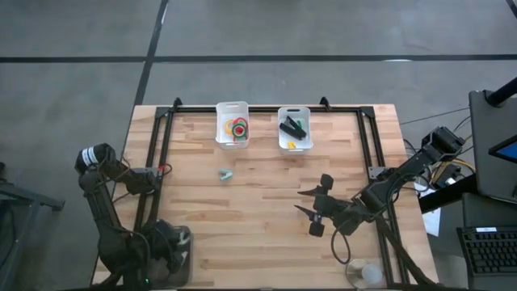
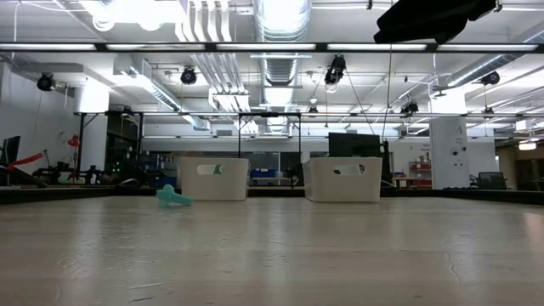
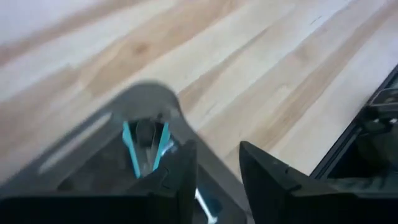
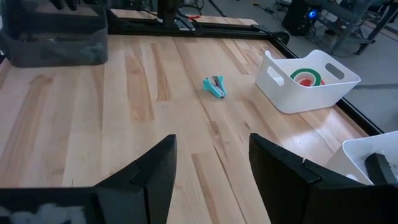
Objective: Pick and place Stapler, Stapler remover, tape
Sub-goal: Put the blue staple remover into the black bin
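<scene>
Meanwhile: one teal staple remover lay alone on the table

Only the teal staple remover [image 1: 226, 174] lay loose on the wooden table [image 1: 258, 226], a little in front of the left white bin [image 1: 233, 125]. That bin held the tape rolls [image 1: 237, 127], with red, green and yellow rings showing from above. The right white bin [image 1: 294, 128] beside it held the black stapler [image 1: 292, 126], and a small yellow bit lay at the near end of that bin.

The right gripper [image 1: 313, 204] hovered over the table's right half, well apart from both bins, its fingers [image 4: 155, 174] spread wide. From its wrist camera the staple remover [image 4: 214, 87] showed lying on the boards, near the bin with the tape rolls [image 4: 306, 77].

The left gripper [image 3: 214, 177] was folded back at the table's near left corner, over a dark grey tray. Its fingers [image 3: 180, 174] stood a small gap apart, with nothing between them.

From table height, the staple remover [image 2: 173, 197] sat in front of the two bins.
</scene>
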